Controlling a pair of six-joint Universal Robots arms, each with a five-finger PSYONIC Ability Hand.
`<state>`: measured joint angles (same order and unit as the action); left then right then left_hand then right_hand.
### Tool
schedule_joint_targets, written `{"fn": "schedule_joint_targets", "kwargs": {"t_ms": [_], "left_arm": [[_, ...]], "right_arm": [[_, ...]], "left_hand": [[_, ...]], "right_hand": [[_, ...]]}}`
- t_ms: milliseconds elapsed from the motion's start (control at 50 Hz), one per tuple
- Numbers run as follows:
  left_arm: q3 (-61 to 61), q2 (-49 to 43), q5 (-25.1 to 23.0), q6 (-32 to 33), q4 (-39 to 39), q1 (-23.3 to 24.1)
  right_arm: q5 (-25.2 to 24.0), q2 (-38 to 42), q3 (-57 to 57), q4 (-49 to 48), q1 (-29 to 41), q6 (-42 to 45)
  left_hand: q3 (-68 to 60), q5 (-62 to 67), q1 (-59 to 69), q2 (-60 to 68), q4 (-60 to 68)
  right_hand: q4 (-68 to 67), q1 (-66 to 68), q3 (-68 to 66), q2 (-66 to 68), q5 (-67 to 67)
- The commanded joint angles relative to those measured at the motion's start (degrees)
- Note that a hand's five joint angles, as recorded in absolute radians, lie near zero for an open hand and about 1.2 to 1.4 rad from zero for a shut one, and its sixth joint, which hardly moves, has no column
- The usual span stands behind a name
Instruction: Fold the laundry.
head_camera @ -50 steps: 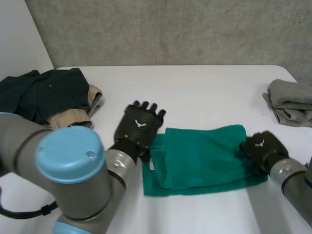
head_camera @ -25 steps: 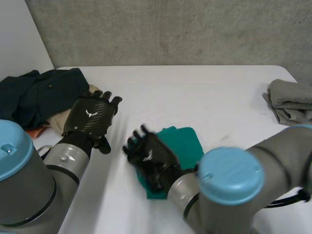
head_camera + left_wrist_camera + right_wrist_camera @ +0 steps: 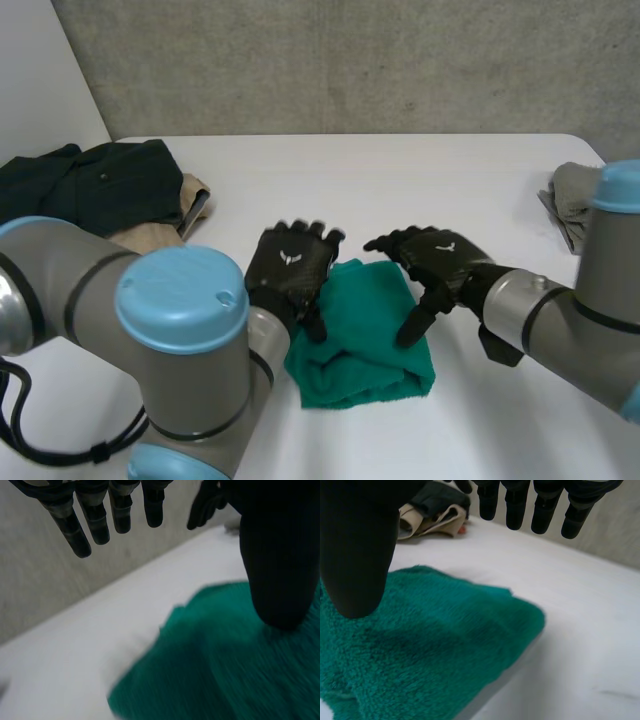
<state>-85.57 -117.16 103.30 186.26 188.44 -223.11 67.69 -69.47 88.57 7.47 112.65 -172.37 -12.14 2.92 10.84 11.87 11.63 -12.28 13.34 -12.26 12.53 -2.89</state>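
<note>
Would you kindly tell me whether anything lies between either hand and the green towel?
Nothing visible does. The left hand is at one side of the green towel, the right hand over the other, both open. The clothes pile and grey towel lie well apart.

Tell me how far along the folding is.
Done: a grey towel sits folded aside. In hand: the green towel lies doubled over, left hand and right hand open above it, gripping nothing. Left: the dark and beige clothes pile, unfolded.
</note>
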Motion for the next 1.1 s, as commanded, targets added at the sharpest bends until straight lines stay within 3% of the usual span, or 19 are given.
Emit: {"fn": "schedule_joint_targets", "kwargs": {"t_ms": [20,220,360,480,600,680,740,860,960,1100], "left_arm": [[-0.38,-1.93,2.61,-1.78,-4.22,0.84],[-0.38,-8.26,3.13,-0.64,-7.74,0.58],[-0.3,-9.76,3.05,-0.55,-7.83,0.49],[-0.12,-2.21,2.52,-0.55,-7.74,0.58],[0.84,6.14,2.08,-0.55,-7.13,0.49],[2.25,8.61,-0.55,-0.55,-7.13,0.14],[2.87,8.88,-5.55,-0.46,-7.21,-1.53],[3.66,8.18,-14.25,-0.55,-7.39,-7.24],[4.1,7.21,-15.76,-0.64,-7.39,-7.86],[4.19,6.15,-15.94,-0.81,-7.21,-7.86]], "right_arm": [[-0.1,9.78,-8.59,5.54,0.47,-0.52],[3.85,13.39,-8.42,4.58,3.02,2.29],[6.58,12.7,-3.95,-2.09,2.93,10.28],[7.9,10.77,-0.43,-6.14,2.84,15.57],[8.16,-0.65,8.62,-16.16,3.37,16.8],[7.37,-6.98,16.26,-21.26,4.51,16.45],[6.58,-9.62,22.31,-23.89,6.61,16.45],[5.79,-9.19,30.77,-31.79,9.08,16.89],[5.61,-5.43,33.59,-40.06,10.13,17.76],[5.79,0.12,32.19,-43.06,10.66,23.74]], "left_hand": [[-0.43,-0.35,1.73,0.7,0.94],[-1.27,0.49,2.57,1.54,1.78],[-1.27,0.49,2.57,1.54,1.78],[-1.1,0.32,2.41,1.37,1.61],[-0.93,0.15,2.24,1.2,1.44],[-1.1,0.32,2.41,1.37,1.61],[-1.27,0.49,2.57,1.54,1.78],[-1.61,0.82,2.91,1.88,2.11],[-1.61,0.83,2.91,1.88,2.11],[-1.61,0.83,2.91,1.88,2.11]], "right_hand": [[-2.34,1.29,-2.36,2.09,-1.73],[-2.34,1.29,-2.36,2.09,-1.73],[-5.03,3.97,-5.05,4.78,-4.42],[-8.73,7.68,-8.75,8.48,-8.12],[-7.56,6.5,-7.58,7.31,-6.95],[-5.71,4.65,-5.73,5.46,-5.1],[-5.2,4.15,-5.22,4.95,-4.59],[-5.03,3.98,-5.05,4.78,-4.42],[-5.7,4.65,-5.72,5.45,-5.09],[-7.55,6.5,-7.57,7.3,-6.94]]}}
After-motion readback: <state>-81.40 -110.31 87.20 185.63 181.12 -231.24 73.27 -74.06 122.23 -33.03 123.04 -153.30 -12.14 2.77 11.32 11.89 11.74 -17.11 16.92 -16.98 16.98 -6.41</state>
